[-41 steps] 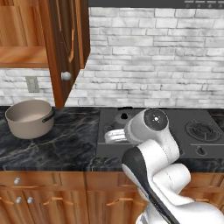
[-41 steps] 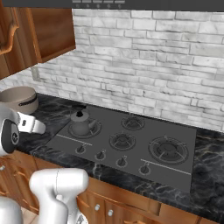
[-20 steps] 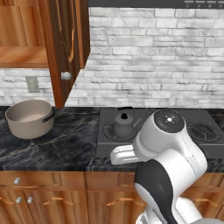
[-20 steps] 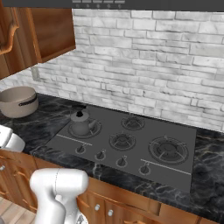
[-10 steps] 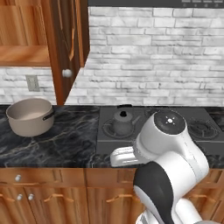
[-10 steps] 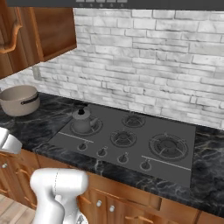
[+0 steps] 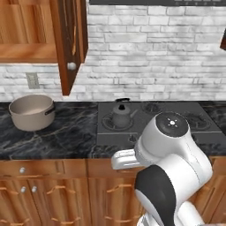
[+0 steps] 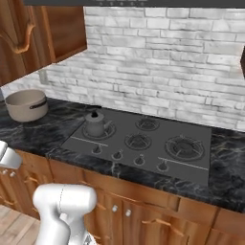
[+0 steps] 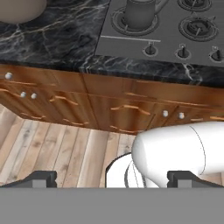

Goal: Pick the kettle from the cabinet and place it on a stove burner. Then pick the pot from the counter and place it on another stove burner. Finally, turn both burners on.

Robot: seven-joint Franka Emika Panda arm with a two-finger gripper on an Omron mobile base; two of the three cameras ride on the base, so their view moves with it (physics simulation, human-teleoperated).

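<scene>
Wide open, my gripper (image 9: 111, 177) holds nothing; kettle (image 7: 120, 115) sits on the stove's back-left burner. I should approach the pot (image 7: 31, 111) near the counter's (image 7: 75, 134) left end, gripping its rim squarely.

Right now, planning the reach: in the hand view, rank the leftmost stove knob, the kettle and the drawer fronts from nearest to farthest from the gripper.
From the gripper, jaws open:
1. Drawer fronts, below the counter edge.
2. Leftmost stove knob, at the cooktop front.
3. Kettle, on the burner behind that knob.
</scene>
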